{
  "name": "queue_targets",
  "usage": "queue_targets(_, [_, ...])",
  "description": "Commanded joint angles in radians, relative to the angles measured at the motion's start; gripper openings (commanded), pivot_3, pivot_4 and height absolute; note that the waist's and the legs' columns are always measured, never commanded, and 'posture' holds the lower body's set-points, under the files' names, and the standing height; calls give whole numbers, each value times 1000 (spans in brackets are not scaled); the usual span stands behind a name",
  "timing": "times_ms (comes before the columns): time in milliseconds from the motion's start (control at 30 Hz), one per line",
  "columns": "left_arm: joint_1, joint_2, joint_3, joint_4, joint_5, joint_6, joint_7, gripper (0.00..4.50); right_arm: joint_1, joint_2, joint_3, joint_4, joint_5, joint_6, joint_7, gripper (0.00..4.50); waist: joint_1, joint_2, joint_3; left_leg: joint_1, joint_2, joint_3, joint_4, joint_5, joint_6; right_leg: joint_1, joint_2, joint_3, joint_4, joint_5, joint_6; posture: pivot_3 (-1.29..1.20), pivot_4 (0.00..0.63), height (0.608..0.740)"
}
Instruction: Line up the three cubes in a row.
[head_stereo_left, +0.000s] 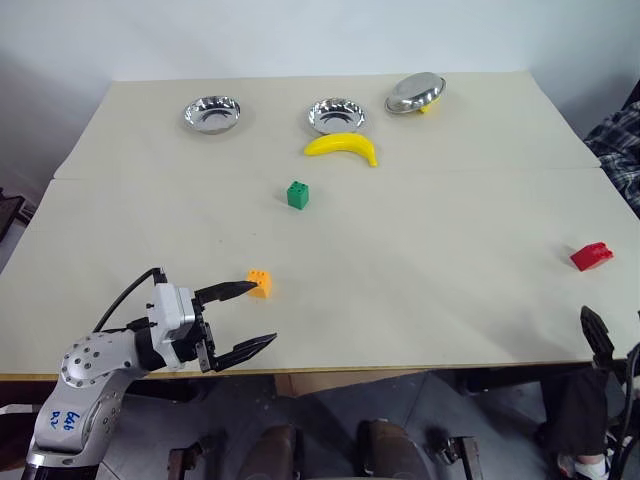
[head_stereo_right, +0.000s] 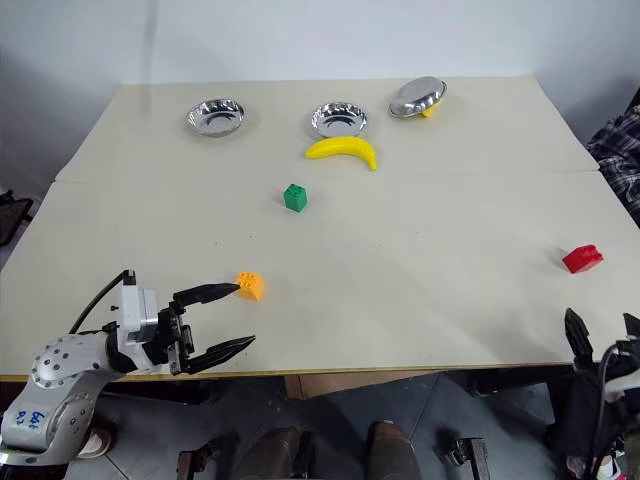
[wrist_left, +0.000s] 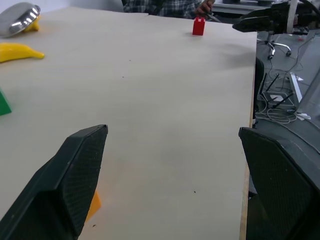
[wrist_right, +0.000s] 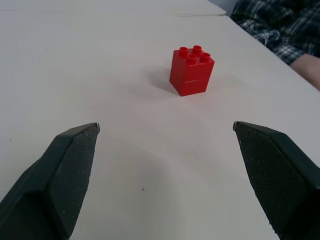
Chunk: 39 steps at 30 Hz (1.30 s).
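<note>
Beige table (head_stereo_left: 420, 300): red cube (wrist_right: 191, 71) upright, studs up; both end effectors (head_stereo_left: 248, 316) (head_stereo_right: 601, 335) released, empty.

A robot test lab: a plain beige table (head_stereo_left: 420, 300) against a bare white wall (head_stereo_left: 300, 35), and beyond the left claw (wrist_left: 170, 165), past the table edge, loose cables (wrist_left: 280, 100) on a grey floor (wrist_left: 300, 55).

Red cube (wrist_right: 192, 71), green cube (head_stereo_left: 298, 194), orange cube (head_stereo_left: 259, 283), yellow banana (head_stereo_left: 342, 148), silver bowls (head_stereo_left: 211, 114), beige table (head_stereo_left: 450, 230).
</note>
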Motion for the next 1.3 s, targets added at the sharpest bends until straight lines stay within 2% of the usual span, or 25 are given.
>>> queue_targets(33, [4,-9,21,-49,-18,-4,24,4466,-131,-123,-18,127,-30,41,-40,4500,2,0,0,0,0,0,1,0,0,0,0,0,0,0,0,0,150,740])
queue_targets(167, [4,-14,22,-70,-14,2,52,4466,-328,-244,44,366,-92,57,-31,4500,4,0,0,-1,0,-1,1,0,1,1,0,0,-1,0,0,0,150,740])
queue_targets(367, [38,-13,36,-106,-17,10,74,4466,-519,-348,149,638,-146,57,96,4500,3,0,0,-2,0,-1,1,0,1,0,0,-1,-1,0,0,0,150,740])
queue_targets(500, [49,-7,59,-122,-17,11,89,4466,-646,-405,219,869,-217,-25,139,4500,2,0,0,-2,0,0,2,1,1,1,0,-2,-1,0,0,0,150,740])
queue_targets(733, [53,-5,77,-136,-17,18,104,4466,-794,-428,294,1105,-264,-97,289,4500,0,0,0,-2,0,0,2,1,1,1,0,-2,-2,0,0,0,150,740])
queue_targets(967, [56,3,92,-137,-21,25,103,4466,-883,-433,347,1230,-325,-156,299,4500,1,0,0,-2,0,0,2,1,1,2,0,-2,-3,0,0,0,150,740])
queue_targets(1100, [57,6,97,-142,-21,28,104,4500,-911,-439,354,1270,-346,-175,282,3568,0,0,0,-2,0,0,2,1,1,1,0,-2,-3,0,0,0,150,740])
queue_targets(1300, [62,5,102,-141,-12,21,110,4500,-907,-460,367,1288,-365,-192,349,1500,0,0,0,-2,0,0,2,1,1,1,0,-2,-3,0,0,0,150,740])
